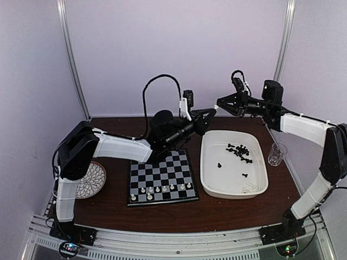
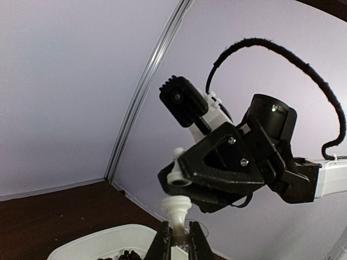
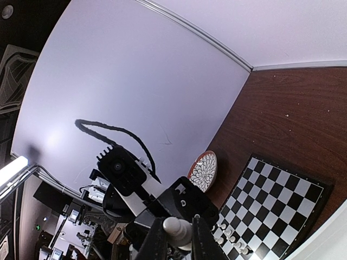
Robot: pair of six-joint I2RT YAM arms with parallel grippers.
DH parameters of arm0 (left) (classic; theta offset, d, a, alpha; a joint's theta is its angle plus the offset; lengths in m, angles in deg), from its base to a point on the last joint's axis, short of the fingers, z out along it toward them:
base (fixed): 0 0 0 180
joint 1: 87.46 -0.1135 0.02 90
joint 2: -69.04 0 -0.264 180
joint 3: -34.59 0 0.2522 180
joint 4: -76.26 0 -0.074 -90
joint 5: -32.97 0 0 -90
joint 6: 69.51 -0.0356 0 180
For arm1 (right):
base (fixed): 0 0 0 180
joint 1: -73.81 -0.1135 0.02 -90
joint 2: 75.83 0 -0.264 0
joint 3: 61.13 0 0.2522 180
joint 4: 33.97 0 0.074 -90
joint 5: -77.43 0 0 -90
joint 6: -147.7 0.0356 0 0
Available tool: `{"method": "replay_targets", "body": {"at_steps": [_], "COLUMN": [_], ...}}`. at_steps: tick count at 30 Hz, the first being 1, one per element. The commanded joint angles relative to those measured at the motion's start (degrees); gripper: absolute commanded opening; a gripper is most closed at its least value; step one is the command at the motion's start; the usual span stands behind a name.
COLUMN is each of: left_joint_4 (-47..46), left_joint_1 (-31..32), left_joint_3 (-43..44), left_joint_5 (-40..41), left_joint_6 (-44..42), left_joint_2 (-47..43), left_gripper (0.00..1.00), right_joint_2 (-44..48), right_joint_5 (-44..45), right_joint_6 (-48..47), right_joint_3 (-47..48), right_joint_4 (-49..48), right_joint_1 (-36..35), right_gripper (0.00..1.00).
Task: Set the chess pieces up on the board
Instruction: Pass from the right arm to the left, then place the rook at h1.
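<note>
Aloft, left hand (image 2: 182, 242) and right hand (image 3: 173, 241) each pinch the white piece (image 2: 176, 208), its length level

The left gripper (image 1: 209, 114) and right gripper (image 1: 219, 103) meet tip to tip in the air by the far left corner of the tray (image 1: 209, 181), both pinching one white piece (image 2: 176, 208). The left arm (image 1: 122, 147) reaches high over the far left corner of the board (image 1: 162, 173), so both spots are blocked. The board's middle squares are bare behind a row of white pieces (image 1: 165, 188) on its near side, and black pieces (image 1: 239, 151) crowd the tray's far right part. The table (image 1: 179, 214) strip by the arm bases is open, hemmed by the plate (image 1: 91, 180) at left and the cup (image 1: 277, 154) right of the tray.
</note>
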Motion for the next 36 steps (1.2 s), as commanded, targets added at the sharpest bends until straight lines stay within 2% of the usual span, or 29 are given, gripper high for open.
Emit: {"method": "replay_targets", "body": {"at_steps": [1,3,4,6,7,8,10,13,17,21,24,29,36], "left_joint_4": [3.1,11.7,17.1,30.9,39.1,47.0,62.4,81.3,98.6,114.4,122.7,130.9,135.2], "left_joint_1": [-2.2,-3.0,-3.3,-3.3,-3.3,-3.3,-3.2,-3.2,-2.6,-0.4,1.7,4.9,8.1], "left_joint_3": [-4.7,-6.0,-6.0,-4.0,-2.0,0.3,4.7,10.3,15.2,21.6,26.4,32.3,36.3], "left_joint_5": [-0.8,-3.6,-5.2,-8.1,-9.4,-10.6,-11.9,-11.9,-15.2,-13.9,-11.6,-7.0,-2.8], "left_joint_6": [-0.5,-1.9,-3.7,-8.0,-9.9,-12.0,-15.2,-19.0,-24.8,-31.0,-33.3,-38.0,-39.9], "left_joint_2": [-6.3,-10.4,-12.6,-16.3,-17.5,-18.5,-19.4,-20.0,-19.1,-15.4,-12.0,-5.6,1.3], "left_gripper": [0.01,0.00,0.00,0.00,0.00,0.00,0.00,0.00,0.00,0.00,0.00,0.00,0.00], "right_joint_2": [2.3,3.0,3.4,4.7,5.1,5.6,6.6,8.1,9.0,9.5,9.3,9.0,8.6], "right_joint_5": [-1.4,-2.3,-2.2,-1.0,0.2,1.8,4.6,7.9,14.6,16.1,18.0,18.6,19.0], "right_joint_6": [-1.7,-6.5,-12.4,-29.7,-42.1,-47.5,-58.3,-67.3,-73.3,-73.7,-74.1,-73.7,-73.5], "right_joint_3": [-0.5,-0.1,0.8,3.8,5.7,6.2,5.2,1.7,-4.0,-7.6,-7.7,-8.3,-8.5], "right_joint_4": [-0.9,3.9,11.4,30.3,39.4,46.0,53.0,56.9,56.1,52.5,51.8,50.8,50.6], "right_joint_1": [2.3,3.8,4.5,5.4,5.5,5.5,5.7,5.9,5.9,6.0,5.9,6.0,6.0], "right_gripper": [0.04,0.05,0.05,0.05,0.05,0.05,0.05,0.05,0.04,0.04,0.04,0.05,0.05]}}
